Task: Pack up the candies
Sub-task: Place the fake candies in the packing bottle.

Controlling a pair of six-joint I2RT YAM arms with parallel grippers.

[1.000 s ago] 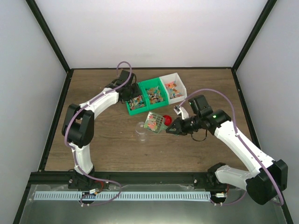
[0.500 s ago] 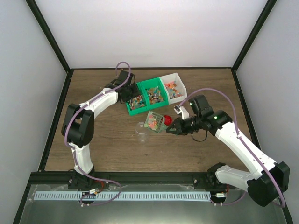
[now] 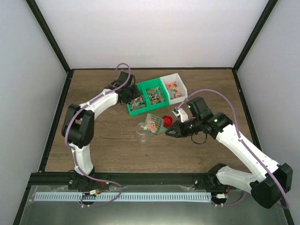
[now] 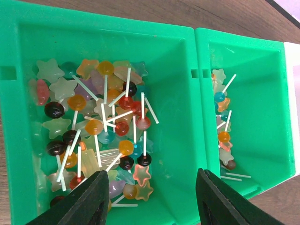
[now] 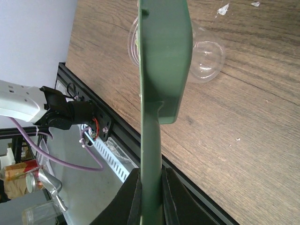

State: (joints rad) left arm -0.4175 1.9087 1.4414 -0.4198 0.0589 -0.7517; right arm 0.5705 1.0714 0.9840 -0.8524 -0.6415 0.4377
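Observation:
My right gripper [image 3: 171, 131] is shut on the handle of the green slotted scoop [image 3: 153, 123], which carries several candies [image 3: 150, 125] and hangs tilted at the rim of the clear jar [image 3: 142, 131]. In the right wrist view the scoop [image 5: 164, 56] is edge-on, with the jar [image 5: 207, 62] behind it. My left gripper [image 3: 128, 93] is open and empty over the left green bin [image 4: 173, 70], just above its candies [image 4: 108, 126] and lollipops.
A round red lid [image 3: 168, 119] lies right of the scoop. A second green bin [image 3: 155, 95] and a white bin [image 3: 174, 89] with more sweets stand at the back. Bare wood lies left of and in front of the jar.
My right gripper has barely moved the scoop. The left arm has not moved.

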